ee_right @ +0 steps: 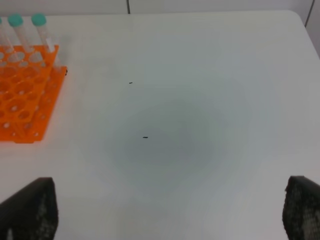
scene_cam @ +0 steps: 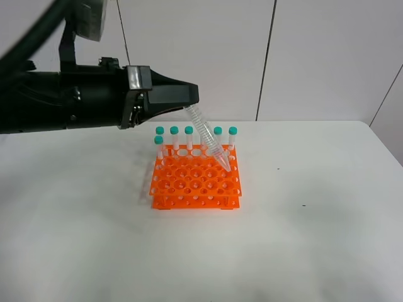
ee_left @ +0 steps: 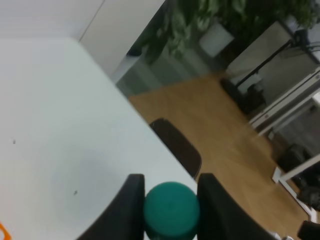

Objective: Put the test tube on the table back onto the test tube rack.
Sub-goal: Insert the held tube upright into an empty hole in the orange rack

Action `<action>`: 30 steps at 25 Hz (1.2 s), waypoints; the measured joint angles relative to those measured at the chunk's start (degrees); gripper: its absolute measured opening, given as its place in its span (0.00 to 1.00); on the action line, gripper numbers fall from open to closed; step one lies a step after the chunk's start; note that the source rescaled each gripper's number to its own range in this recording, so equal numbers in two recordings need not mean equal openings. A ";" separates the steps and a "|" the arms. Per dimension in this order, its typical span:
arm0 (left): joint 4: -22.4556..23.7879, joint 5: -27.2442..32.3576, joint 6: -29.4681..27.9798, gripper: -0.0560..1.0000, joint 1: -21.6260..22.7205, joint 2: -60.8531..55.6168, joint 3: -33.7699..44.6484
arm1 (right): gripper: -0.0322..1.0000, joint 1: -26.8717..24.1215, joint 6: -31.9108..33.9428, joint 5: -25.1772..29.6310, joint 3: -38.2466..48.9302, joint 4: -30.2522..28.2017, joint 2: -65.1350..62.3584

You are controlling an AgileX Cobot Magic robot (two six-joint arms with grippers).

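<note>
The test tube point(scene_cam: 208, 139) hangs tilted in the left pincer point(scene_cam: 191, 104), which is closed on its teal cap point(ee_left: 171, 209). Its conical tip points down at a hole near the right edge of the test tube rack point(scene_cam: 189, 182) on the worktop point(scene_cam: 315, 226); we cannot tell whether the tip is inside the hole. We judge the tube light, stiff and smooth-walled, so we hold it at the cap, where the grip is surest, and bring it upright before lowering. The right pincer point(ee_right: 165, 210) hovers open above the worktop, well apart from the rack.
</note>
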 joint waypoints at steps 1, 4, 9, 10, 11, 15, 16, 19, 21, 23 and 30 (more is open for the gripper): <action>0.91 -1.10 0.00 0.05 0.00 -0.99 0.00 | 1.00 0.00 0.00 0.00 0.00 0.00 0.00; 4.92 -4.81 0.06 0.05 0.00 -3.38 0.00 | 1.00 0.00 0.00 0.00 0.00 0.00 0.00; 24.72 -15.61 -3.27 0.05 -0.76 -7.04 0.00 | 1.00 0.00 0.00 0.00 0.00 0.04 0.00; 29.92 -17.94 -6.52 0.05 -1.27 -7.45 0.00 | 1.00 0.00 0.00 0.00 0.00 0.04 0.00; 36.72 -20.23 -10.07 0.05 -2.06 -7.72 0.00 | 1.00 0.00 0.00 0.00 0.00 0.04 0.00; 67.45 -29.03 -34.07 0.05 -5.65 -8.00 0.05 | 1.00 0.00 0.00 0.00 0.00 0.04 0.00; 74.13 -31.46 -40.59 0.05 -6.32 -7.65 0.10 | 1.00 0.00 0.00 0.00 0.00 0.04 0.00; 86.77 -38.06 -53.21 0.05 -6.83 -4.83 0.10 | 1.00 0.00 0.00 0.00 0.00 0.04 0.00; 90.60 -41.63 -56.48 0.05 -6.83 -1.24 0.10 | 1.00 0.00 0.00 0.00 0.00 0.04 0.00; 92.07 -44.89 -57.56 0.05 -6.83 3.46 0.04 | 1.00 0.00 0.00 0.00 0.00 0.04 0.00; 92.71 -51.11 -58.03 0.05 -7.61 14.65 -0.06 | 1.00 0.00 0.00 0.00 0.00 0.04 0.00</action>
